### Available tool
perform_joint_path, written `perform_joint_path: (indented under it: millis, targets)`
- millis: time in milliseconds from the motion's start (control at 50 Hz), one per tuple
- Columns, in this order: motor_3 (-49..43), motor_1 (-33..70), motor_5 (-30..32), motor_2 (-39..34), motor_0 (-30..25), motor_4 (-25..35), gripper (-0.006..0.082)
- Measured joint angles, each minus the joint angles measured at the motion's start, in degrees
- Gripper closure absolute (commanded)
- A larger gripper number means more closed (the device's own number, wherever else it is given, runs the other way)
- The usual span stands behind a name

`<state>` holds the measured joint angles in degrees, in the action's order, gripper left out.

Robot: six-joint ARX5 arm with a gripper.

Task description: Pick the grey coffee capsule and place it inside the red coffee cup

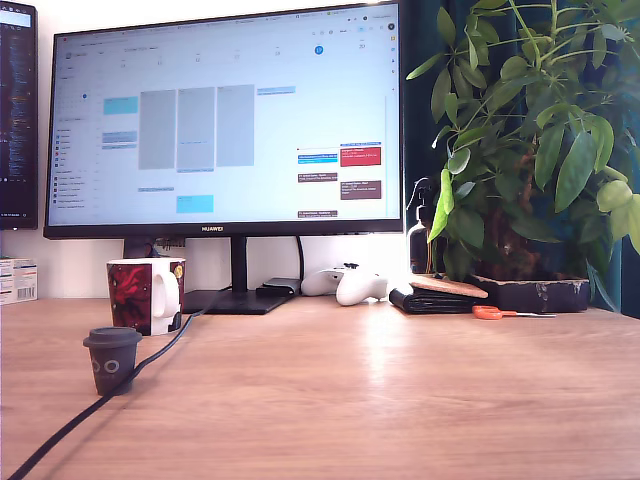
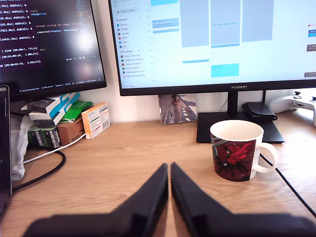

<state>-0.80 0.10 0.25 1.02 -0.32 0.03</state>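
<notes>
1. Exterior view, far left: small white cardboard box at the desk edge, under a dark side monitor with text lines.
2. Dark red floral ceramic mug with white handle, rim and inside, i.e. the red coffee cup, stands upright on the light wooden desk, just left of the monitor stand, handle toward the exterior view's right.
3. Small dark grey tapered coffee capsule with wider lid and pale ring marks stands upright on the desk in front of the cup, closer to the camera, apart from it, not inside it.
4. Black cable runs diagonally across the desk, passing just right of the capsule and by the cup's base.
5. Large black-framed monitor showing a calendar, centre.
6. White game controller right of the stand, then a black wallet with a brown top, orange-handled scissors, a dark spray bottle, and a green leafy potted plant at far right.
7. Wrist view: black two-fingered gripper with fingers pressed nearly together, only a thin slit between, nothing held; it sits above bare desk, cup off to one side, well apart.
8. Wrist view also shows stacked small boxes under the side monitor; capsule out of this view.
</notes>
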Motion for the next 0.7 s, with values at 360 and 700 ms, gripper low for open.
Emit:
perform_joint_path:
  millis: [360, 700]
  targets:
    - [-1.51, -0.28, -16.92, 0.13, 3.67, 19.50, 0.0786]
    - [-2.43, 4.98, -22.62, 4.46, 1.20, 34.21, 0.0786]
